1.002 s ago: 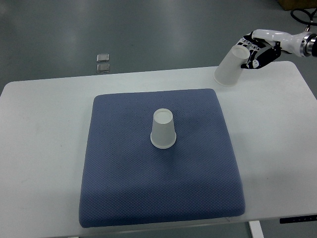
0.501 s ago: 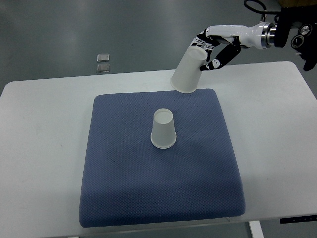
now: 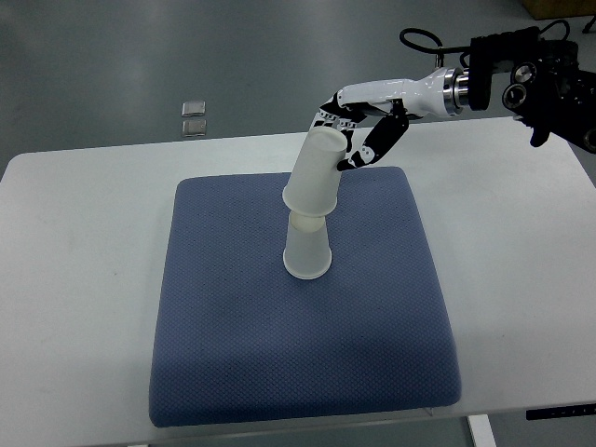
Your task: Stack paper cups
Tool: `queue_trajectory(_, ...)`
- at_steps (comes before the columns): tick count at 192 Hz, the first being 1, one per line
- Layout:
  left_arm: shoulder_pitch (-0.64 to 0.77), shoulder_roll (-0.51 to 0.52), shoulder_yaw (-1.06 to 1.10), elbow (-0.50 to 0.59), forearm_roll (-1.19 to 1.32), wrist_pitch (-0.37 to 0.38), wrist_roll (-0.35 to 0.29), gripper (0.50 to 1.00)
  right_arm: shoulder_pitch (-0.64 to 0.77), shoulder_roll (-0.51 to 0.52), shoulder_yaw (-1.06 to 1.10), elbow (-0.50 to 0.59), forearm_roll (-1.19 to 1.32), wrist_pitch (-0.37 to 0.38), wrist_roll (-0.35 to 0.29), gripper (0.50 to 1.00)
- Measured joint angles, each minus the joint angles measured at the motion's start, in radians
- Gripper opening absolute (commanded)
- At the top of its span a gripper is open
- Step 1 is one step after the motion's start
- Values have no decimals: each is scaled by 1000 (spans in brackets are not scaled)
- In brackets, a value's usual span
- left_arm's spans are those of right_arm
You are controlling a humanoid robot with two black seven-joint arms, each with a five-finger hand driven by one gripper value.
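- The right hand (image 3: 358,140) had its fingers wrapped round an upturned cup (image 3: 314,174), tilted just above the standing cup (image 3: 306,250) on the blue mat (image 3: 233,326).
- To my eye it needed straightening before being lowered squarely, or it would catch.

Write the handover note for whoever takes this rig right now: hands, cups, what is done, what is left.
Right hand: shut on the held cup, gripping near its closed end; the arm comes in from the upper right.
Left hand: not in view.
Held cup: upside down, tilted, its open rim just at the top of the standing cup.
Standing cup: upside down near the middle of the blue mat on the white table.
Done: the cup is picked up and brought over the other.
Left: straighten it, push it down over the standing cup, let go and pull the hand away.
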Motion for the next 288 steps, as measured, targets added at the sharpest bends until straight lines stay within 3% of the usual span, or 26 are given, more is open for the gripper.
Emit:
queue_trajectory(199,0,0,0,0,0,0,0,1000,-1,4,-21,60,-65,-10,0,511)
queue_trajectory(222,0,0,0,0,0,0,0,1000,-6,7,-21,60,-65,-10,0,586)
queue_trajectory(251,0,0,0,0,0,0,0,1000,-10,9,-21,60,-64,-9,0,742)
queue_trajectory(288,0,0,0,0,0,0,0,1000,-12,15,-21,60,-62,-4,0,856)
